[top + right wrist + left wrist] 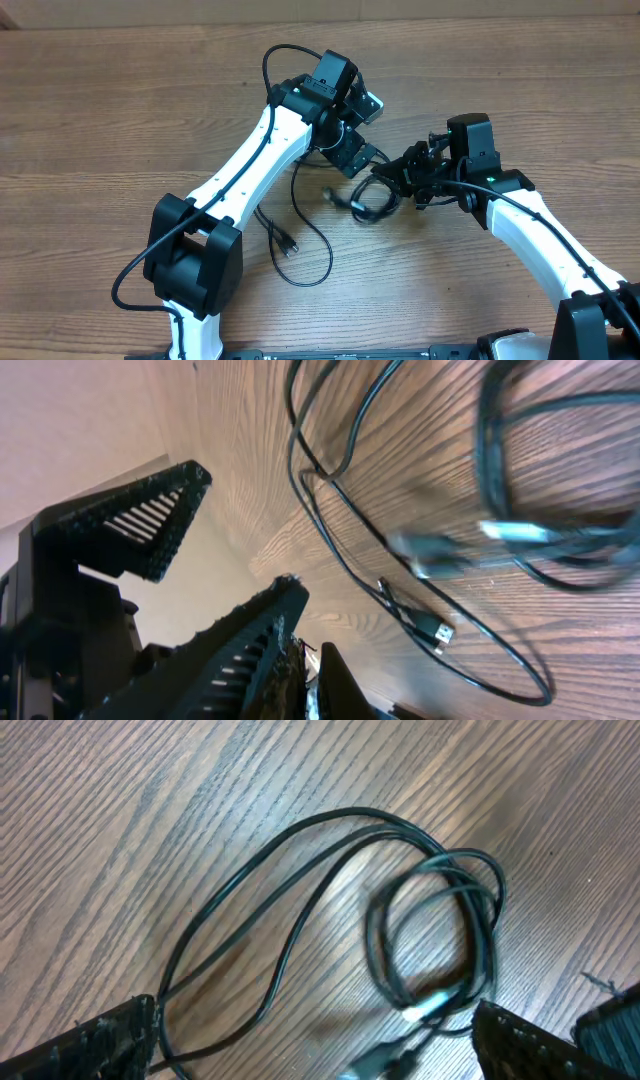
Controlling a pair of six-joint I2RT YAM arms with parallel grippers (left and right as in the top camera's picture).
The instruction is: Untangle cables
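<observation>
Both arms lean inward above the cables.

The cables slip behind my left pincer at the lower edge; their plugs blur in my right wrist view.

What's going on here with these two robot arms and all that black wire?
Two robot arms are working at untangling thin black cables on a wooden table. Both hands are open and neither grips anything. The left hand is spread above a long loop, and the right hand hovers beside it. A small coil is still wound up between them, and one plug lies loose on the table.
</observation>
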